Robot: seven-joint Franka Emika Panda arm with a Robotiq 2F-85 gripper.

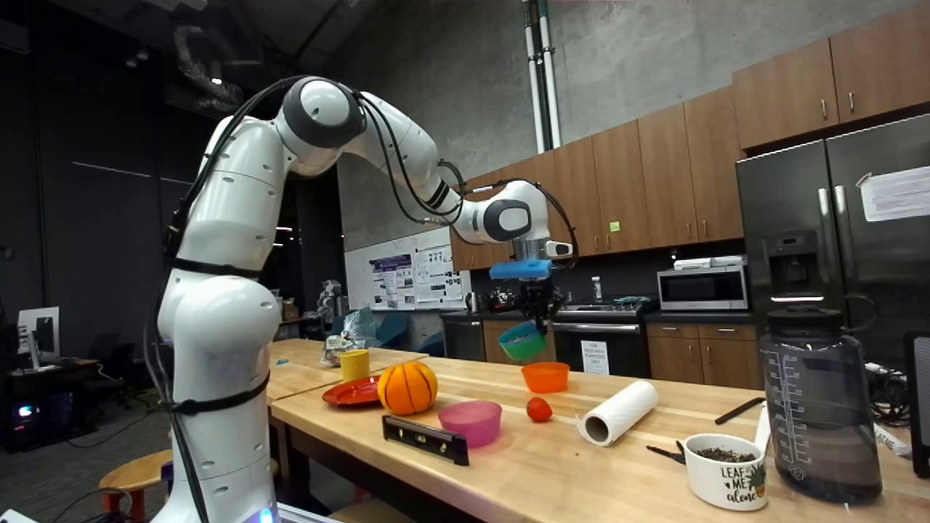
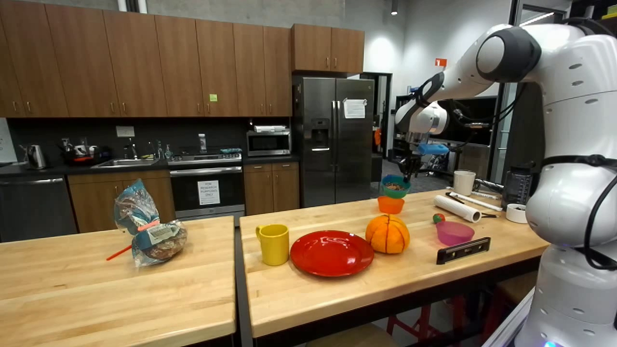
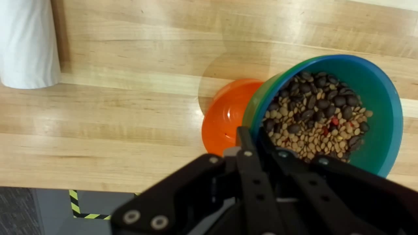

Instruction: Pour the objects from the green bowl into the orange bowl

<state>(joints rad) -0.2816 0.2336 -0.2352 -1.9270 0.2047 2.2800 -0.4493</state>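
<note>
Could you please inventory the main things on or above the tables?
green bowl: one, green, held above table
loose pieces: many, brown and tan, inside green bowl
orange bowl: one, orange, table
plate: one, red, table
mug: one, yellow, beside plate
segmented ball: one, orange, beside plate
pink bowl: one, pink, table
level: one, black, by pink bowl
fruit-like item: one, red and green, table
paper roll: one, white, table
bottle: one, grey, table
cup: one, white, beside bottle
small items: at least two, black, near cup
bag: one, clear and blue, second table
robot arm: one, white, over table
gripper: one, black, shut on green bowl
</note>
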